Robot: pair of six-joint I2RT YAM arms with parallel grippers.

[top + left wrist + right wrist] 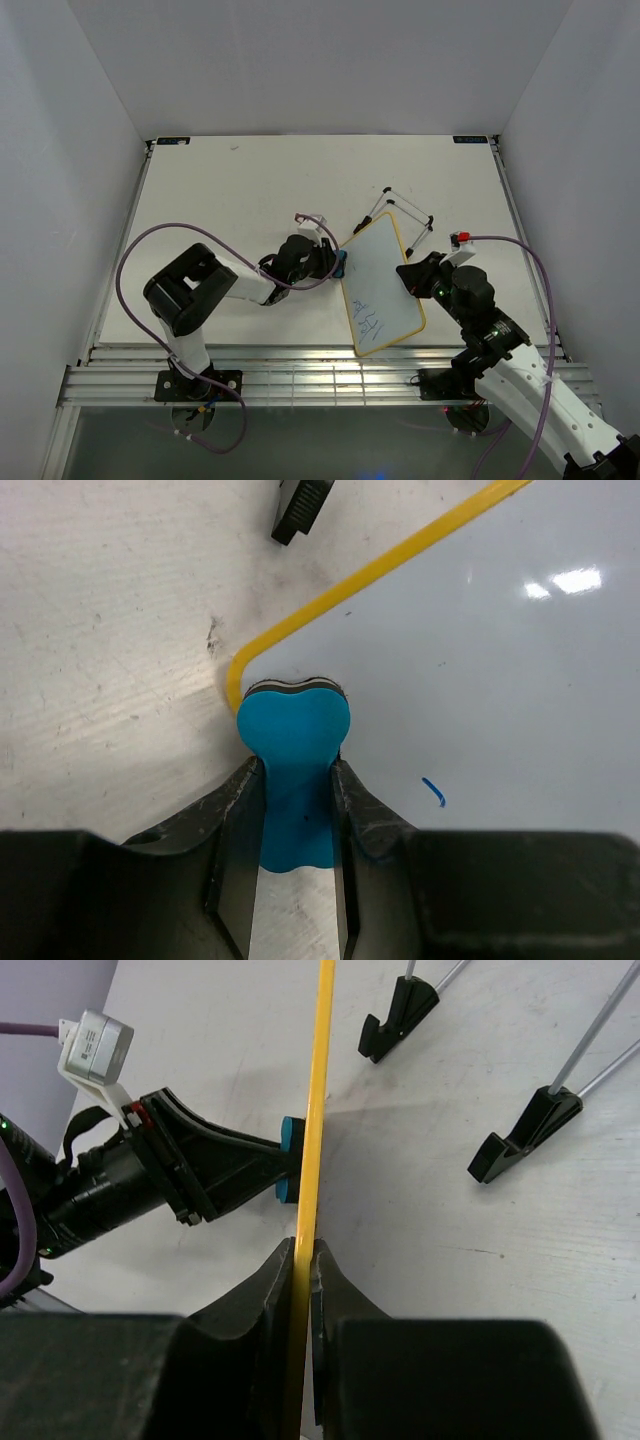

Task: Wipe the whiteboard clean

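The whiteboard [382, 280] with its yellow frame stands tilted at the table's middle, blue scribbles [369, 320] on its near part. My right gripper [412, 276] is shut on the board's right edge; in the right wrist view the yellow frame [316, 1110] runs edge-on between its fingers [300, 1260]. My left gripper [332, 262] is shut on a blue bone-shaped eraser [292, 742], whose head presses the board's corner [240, 675] from the left. A small blue mark [433, 792] shows on the white surface [480, 680] beside the eraser.
The board's wire stand with black feet [405, 210] juts out behind it toward the far side; two feet [520, 1135] show in the right wrist view. White walls close the table on three sides. A purple cable [160, 240] loops over the left arm.
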